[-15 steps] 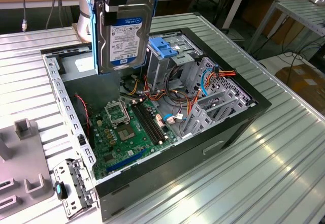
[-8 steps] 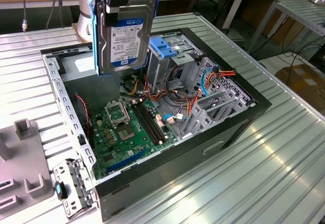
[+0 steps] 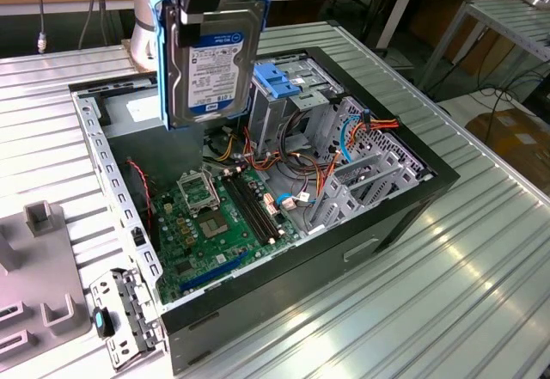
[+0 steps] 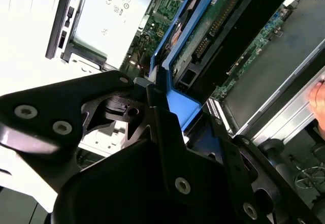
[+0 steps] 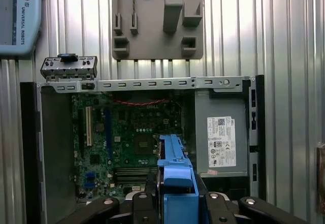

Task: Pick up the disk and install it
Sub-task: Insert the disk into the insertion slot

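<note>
The flat dark-metal disk (image 3: pixel 206 65), white-labelled with blue plastic rails, hangs upright above the open black computer case (image 3: pixel 404 211). It is over the green motherboard (image 3: pixel 215 216) and beside the blue-handled metal drive cage (image 3: pixel 288 108). The black gripper (image 3: pixel 202 9) pinches its top edge.

You see the gripper (image 3: pixel 203 5) clamped on the top of the disk (image 3: pixel 210 65). The disk hangs upright, label toward the camera, over the open computer case (image 3: pixel 404 211) in the middle of the tabletop (image 3: pixel 447 302). The drive cage (image 3: pixel 284 95) stands inside the case, just beside the disk. A grey fixture (image 3: pixel 43 284) lies by the tabletop's edge at the exterior view's left.
</note>
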### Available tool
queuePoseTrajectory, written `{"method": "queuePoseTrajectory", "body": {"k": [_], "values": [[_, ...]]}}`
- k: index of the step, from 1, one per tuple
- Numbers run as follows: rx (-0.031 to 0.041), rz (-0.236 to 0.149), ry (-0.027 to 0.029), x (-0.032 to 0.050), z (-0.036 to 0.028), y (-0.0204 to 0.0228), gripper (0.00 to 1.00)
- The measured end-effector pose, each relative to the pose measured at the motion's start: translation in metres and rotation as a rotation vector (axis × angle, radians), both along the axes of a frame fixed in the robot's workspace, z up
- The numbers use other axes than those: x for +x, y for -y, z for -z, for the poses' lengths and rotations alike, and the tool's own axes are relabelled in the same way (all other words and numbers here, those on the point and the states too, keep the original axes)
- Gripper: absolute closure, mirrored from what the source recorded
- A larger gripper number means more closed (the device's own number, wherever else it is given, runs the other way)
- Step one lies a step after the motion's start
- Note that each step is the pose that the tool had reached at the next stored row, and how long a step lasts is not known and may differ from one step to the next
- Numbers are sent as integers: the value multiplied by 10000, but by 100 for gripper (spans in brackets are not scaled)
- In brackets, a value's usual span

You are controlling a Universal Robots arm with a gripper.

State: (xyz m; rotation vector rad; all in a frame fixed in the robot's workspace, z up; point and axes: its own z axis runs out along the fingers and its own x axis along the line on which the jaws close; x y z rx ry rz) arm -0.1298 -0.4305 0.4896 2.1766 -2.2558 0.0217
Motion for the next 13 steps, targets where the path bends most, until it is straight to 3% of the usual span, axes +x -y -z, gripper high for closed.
{"method": "queuePoseTrajectory", "body": {"k": [13], "values": [[-2,-1,-1,1,2,47,63]]}}
